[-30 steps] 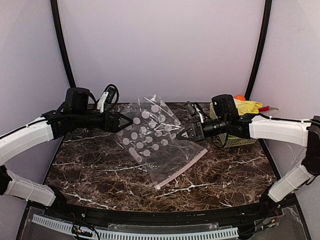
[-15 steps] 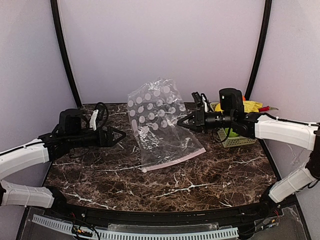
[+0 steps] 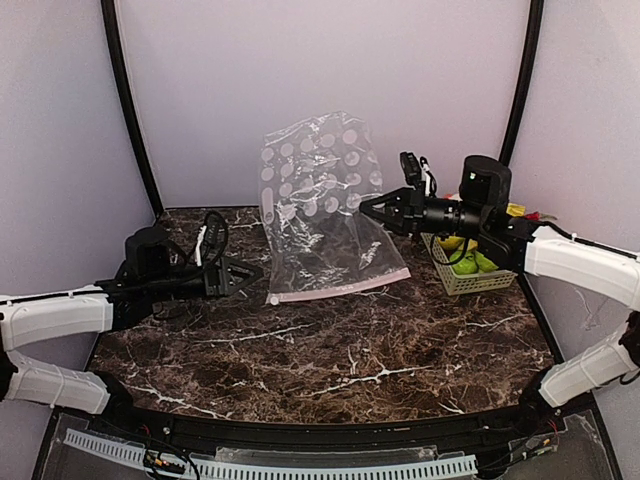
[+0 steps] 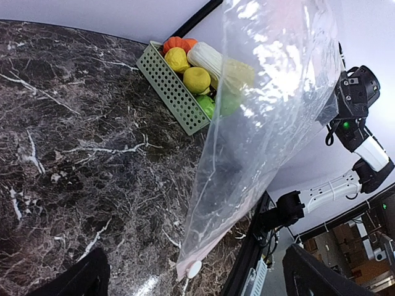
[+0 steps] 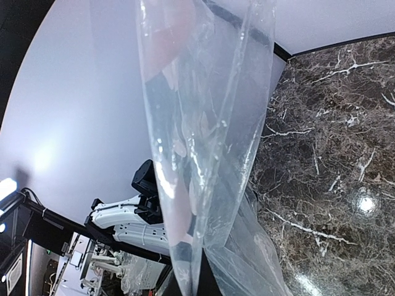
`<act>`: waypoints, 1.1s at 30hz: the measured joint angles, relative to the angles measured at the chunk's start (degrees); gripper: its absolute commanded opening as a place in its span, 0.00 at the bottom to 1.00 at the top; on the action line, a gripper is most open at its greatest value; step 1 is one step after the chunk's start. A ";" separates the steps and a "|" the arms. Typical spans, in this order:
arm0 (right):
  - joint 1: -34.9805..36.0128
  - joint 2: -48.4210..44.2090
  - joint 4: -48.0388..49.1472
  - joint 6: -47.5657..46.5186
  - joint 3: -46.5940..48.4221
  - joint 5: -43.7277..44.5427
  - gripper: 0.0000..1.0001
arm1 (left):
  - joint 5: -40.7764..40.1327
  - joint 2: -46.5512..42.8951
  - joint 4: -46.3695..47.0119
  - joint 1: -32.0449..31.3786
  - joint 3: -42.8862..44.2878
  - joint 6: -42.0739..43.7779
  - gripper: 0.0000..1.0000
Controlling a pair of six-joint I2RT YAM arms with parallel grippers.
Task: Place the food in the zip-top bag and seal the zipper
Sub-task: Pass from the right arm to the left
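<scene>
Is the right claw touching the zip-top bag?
Touching. Top view: the right claw pinches the zip-top bag at its side edge, holding it up.

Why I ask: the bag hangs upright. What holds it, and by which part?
The right gripper is shut on the zip-top bag, pinching a side edge above the zipper, which hangs lowest. The left gripper is open, holding nothing.

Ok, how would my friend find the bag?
Look at the dark marble table, at the back in the middle. A bag hangs there from the right gripper, pink strip at the bottom. It alone is see-through with pale dots.
</scene>
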 measured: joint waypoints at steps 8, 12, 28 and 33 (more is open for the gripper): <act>0.00 -0.02 1.75 2.43 0.28 -0.20 0.00 | 5.57 5.60 8.55 -1.27 -0.37 -4.94 0.84; 0.00 -0.02 2.03 2.75 0.96 -0.48 0.00 | 6.78 7.82 11.32 -2.40 -0.39 -6.34 0.78; 0.00 -0.20 2.69 3.13 1.55 -1.55 0.00 | 7.61 11.89 15.50 -3.21 0.28 -7.91 0.18; 0.00 -1.07 1.92 2.45 1.55 -1.16 0.00 | 7.89 11.96 15.58 -3.21 0.76 -7.98 0.02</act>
